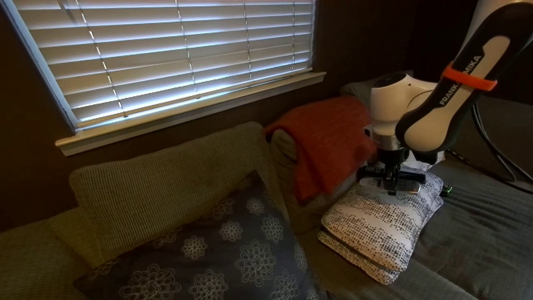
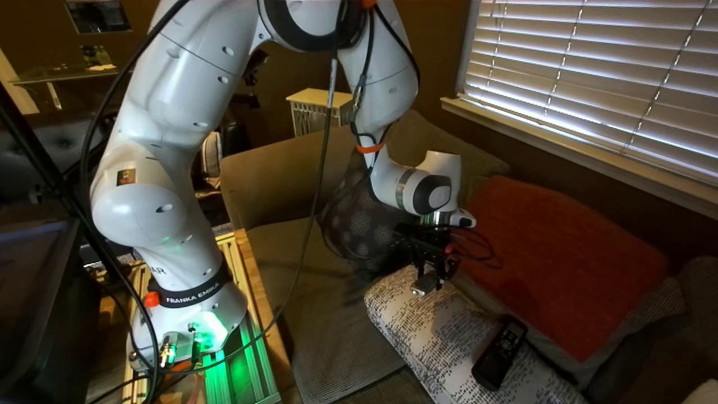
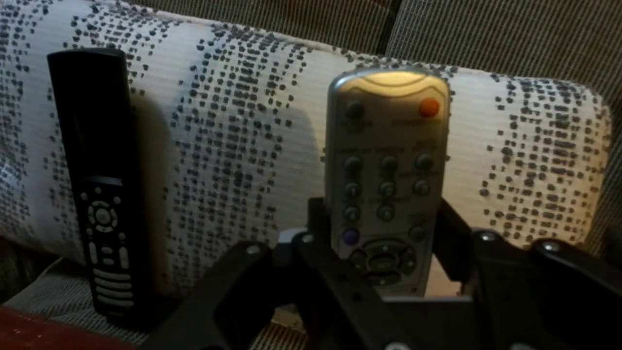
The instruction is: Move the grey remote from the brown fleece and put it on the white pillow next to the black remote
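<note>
Hand clamped on grey remote, jaws parted by its width.

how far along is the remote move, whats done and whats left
Done: the grey remote is off the brown fleece. Under way: the hand grips it over the white pillow, beside the black remote, which lies on that pillow; whether the grey remote touches the fabric is unclear. Left: probably lowering it if needed, then opening the hand and backing away.

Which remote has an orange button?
The grey remote, gripped in the end effector: orange button near one end. The black remote on the white pillow shows none.
</note>
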Robot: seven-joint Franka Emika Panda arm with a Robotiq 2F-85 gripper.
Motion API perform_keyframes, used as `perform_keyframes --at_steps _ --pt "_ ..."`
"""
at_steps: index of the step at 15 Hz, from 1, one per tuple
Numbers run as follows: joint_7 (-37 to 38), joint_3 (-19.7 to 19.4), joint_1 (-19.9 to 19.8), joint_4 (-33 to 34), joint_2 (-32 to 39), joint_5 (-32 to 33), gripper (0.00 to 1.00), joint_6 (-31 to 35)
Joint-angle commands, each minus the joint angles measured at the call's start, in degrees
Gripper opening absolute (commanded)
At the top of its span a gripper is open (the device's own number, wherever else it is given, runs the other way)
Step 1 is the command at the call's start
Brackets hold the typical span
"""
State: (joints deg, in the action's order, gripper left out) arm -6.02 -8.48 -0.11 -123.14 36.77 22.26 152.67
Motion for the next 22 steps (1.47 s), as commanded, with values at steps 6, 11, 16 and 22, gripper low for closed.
perform_keyframes --at_steps 6,11,16,22 --pt "-9.2 3.5 -4.3 11.9 11.2 -2.3 0.29 -0.9" --pt "-11.2 7.6 -7.6 16.2 14.4 -7.0 0.29 -4.5" --pt "-9.8 7.8 -8.1 16.6 14.8 -10.3 0.29 -6.4" --pt "-9.6 8.1 -8.9 17.9 14.7 -13.1 0.92 -9.7"
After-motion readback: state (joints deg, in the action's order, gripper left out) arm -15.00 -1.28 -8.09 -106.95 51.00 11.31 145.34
